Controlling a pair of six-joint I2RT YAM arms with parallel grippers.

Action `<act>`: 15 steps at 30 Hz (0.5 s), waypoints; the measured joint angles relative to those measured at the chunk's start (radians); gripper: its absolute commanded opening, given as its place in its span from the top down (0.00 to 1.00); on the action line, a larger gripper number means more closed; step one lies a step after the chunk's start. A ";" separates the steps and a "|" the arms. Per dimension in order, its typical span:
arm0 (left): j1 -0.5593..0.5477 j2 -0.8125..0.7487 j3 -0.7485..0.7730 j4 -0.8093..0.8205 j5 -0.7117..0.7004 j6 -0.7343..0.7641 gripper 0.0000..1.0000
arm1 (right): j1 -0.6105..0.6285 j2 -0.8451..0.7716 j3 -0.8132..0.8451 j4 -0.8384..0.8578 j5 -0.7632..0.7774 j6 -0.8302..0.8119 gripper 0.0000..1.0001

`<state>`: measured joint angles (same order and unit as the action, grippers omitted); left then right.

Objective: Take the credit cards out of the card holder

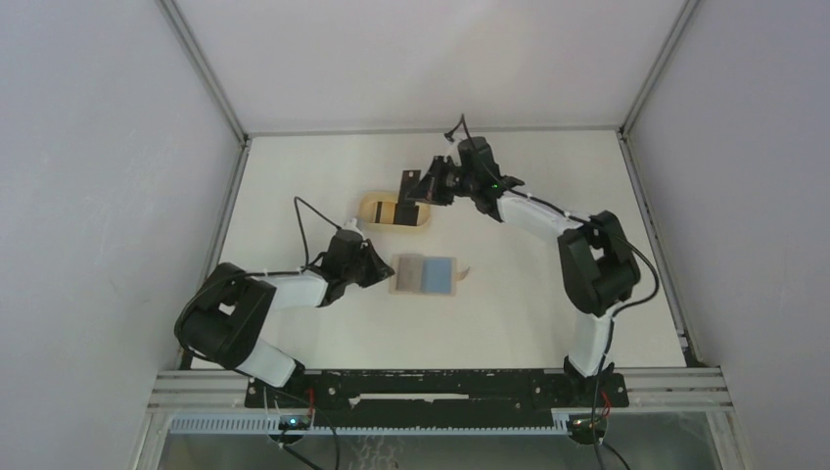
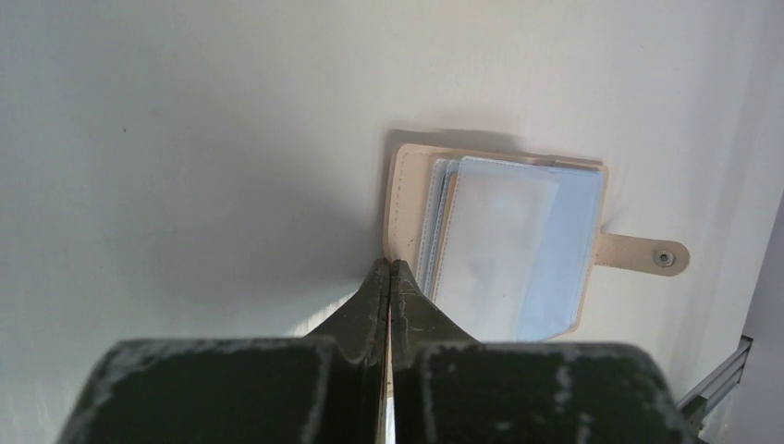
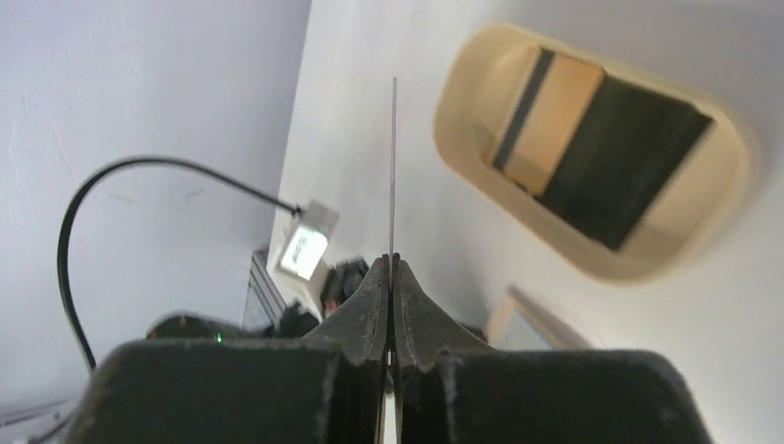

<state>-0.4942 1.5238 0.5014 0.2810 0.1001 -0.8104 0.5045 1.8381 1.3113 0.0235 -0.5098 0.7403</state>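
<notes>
The card holder (image 1: 426, 274) lies open on the table, tan at its edges with bluish clear sleeves (image 2: 518, 240) and a tab (image 2: 643, 254) pointing right. My left gripper (image 2: 389, 266) is shut, its tips resting at the holder's tan left edge (image 1: 385, 271). Farther back, my right gripper (image 3: 392, 261) is shut on a thin credit card (image 3: 393, 166) seen edge-on. From above, this dark card (image 1: 406, 186) hangs upright over the oval tray, held by the right gripper (image 1: 419, 186). A corner of the holder (image 3: 527, 319) shows below.
An oval light-wood tray (image 1: 362, 209) sits behind the holder; its rim (image 3: 610, 266) encloses a tan card with a dark stripe (image 3: 550, 120) and a black card (image 3: 619, 166). White walls enclose the table on three sides.
</notes>
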 measured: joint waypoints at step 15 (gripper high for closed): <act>0.002 -0.022 -0.038 0.031 0.000 -0.013 1.00 | 0.060 0.352 0.325 -0.130 0.020 0.016 0.92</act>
<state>-0.4923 1.5017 0.4637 0.3122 0.1001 -0.8238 0.5644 2.1902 1.6360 -0.1066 -0.4896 0.7559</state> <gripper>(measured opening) 0.005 0.084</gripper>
